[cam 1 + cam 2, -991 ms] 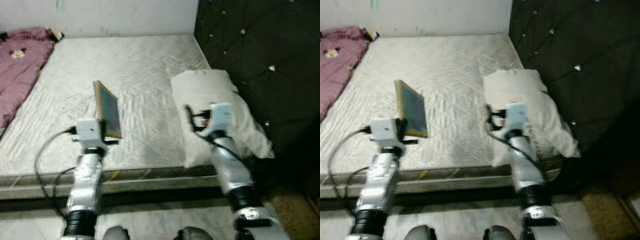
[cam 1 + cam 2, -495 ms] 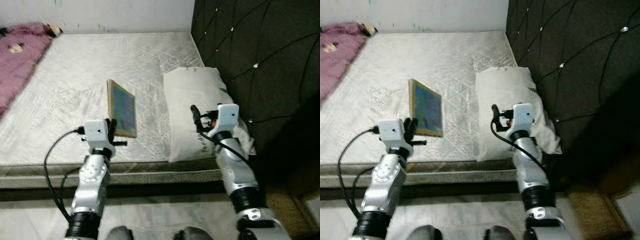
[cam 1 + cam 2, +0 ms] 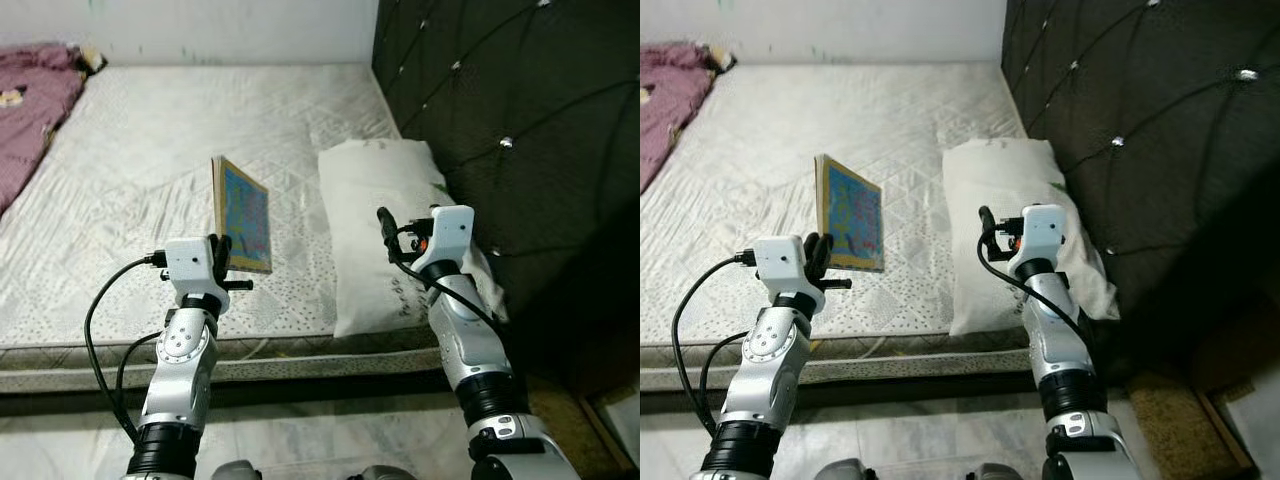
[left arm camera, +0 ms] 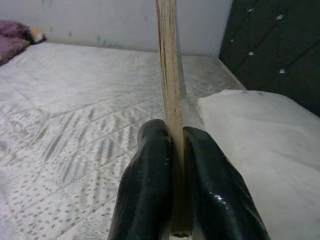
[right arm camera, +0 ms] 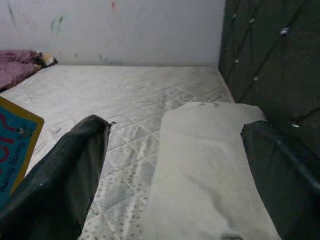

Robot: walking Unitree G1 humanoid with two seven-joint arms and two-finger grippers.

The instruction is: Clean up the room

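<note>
1. The book (image 3: 242,214) stands on edge, kept upright because the left end effector (image 4: 172,150) holds it by its near side edge. Holding it upright like this looks like a way to take it off the bed as part of tidying the room.
2. The left end effector's two black fingers (image 4: 150,165) are pressed against either side of the book's thin page block, pinching it firmly. The blue cover faces toward the pillow (image 3: 385,215).
3. The pillow lies flat at the head of the bed, up against the dark tufted headboard (image 3: 520,120), with its near corner hanging over the mattress edge. That seems its proper place, so it probably needs no moving.
4. The right end effector (image 5: 175,165) hovers over the pillow with its fingers spread wide apart, gripping nothing and touching nothing I can make out.
5. A purple blanket (image 3: 30,110) with a soft toy on it lies at the far left corner of the bed, well apart from both arms and likely still to be dealt with.
</note>
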